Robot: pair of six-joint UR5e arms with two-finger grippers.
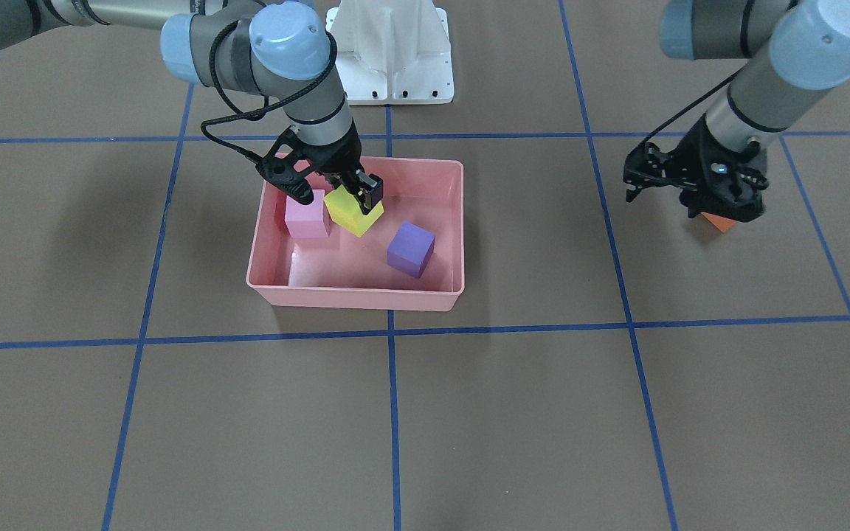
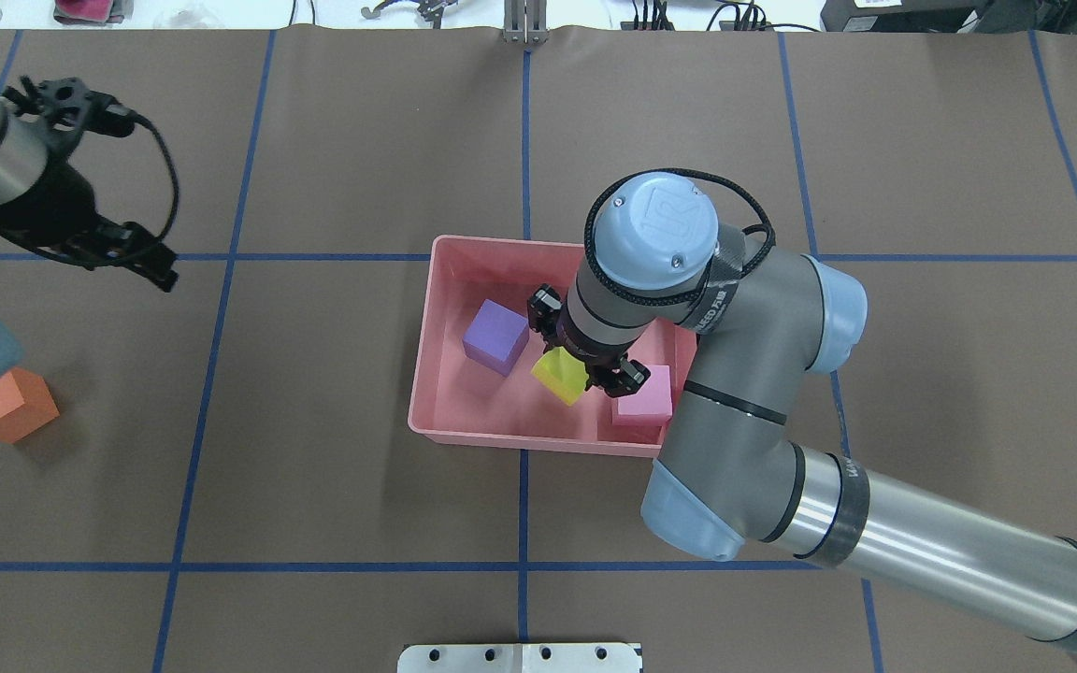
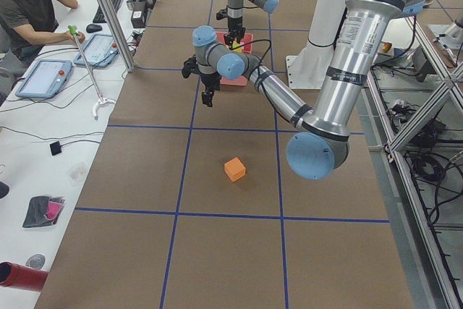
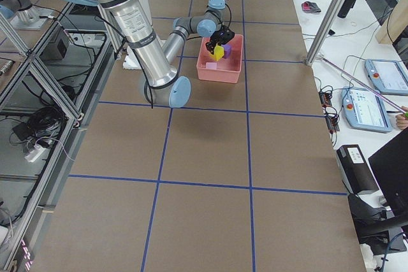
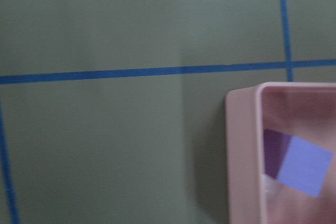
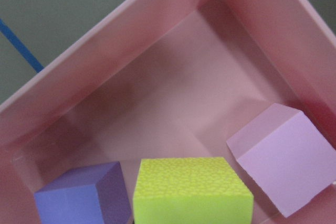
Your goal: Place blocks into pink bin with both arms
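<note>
Blocks, four: yellow cube (image 1: 353,212) gripped, tilted, by the closed jaws of the right gripper (image 1: 351,193) inside the pink bin (image 1: 355,297) at centre frame of the front-facing view, with the light pink cube (image 1: 305,215) just beside it at left and the purple cube (image 1: 410,249) at lower right on the bin floor. Orange cube (image 2: 10,404) sits on the table (image 1: 543,413) at the overhead view's left edge, well apart from the bin. Left gripper (image 2: 141,260) hangs at upper left there; its jaws are wide open.

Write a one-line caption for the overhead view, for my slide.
Right claw holds the tilted yellow cube in the bin, between purple cube and pink cube; orange cube lies outside.
</note>
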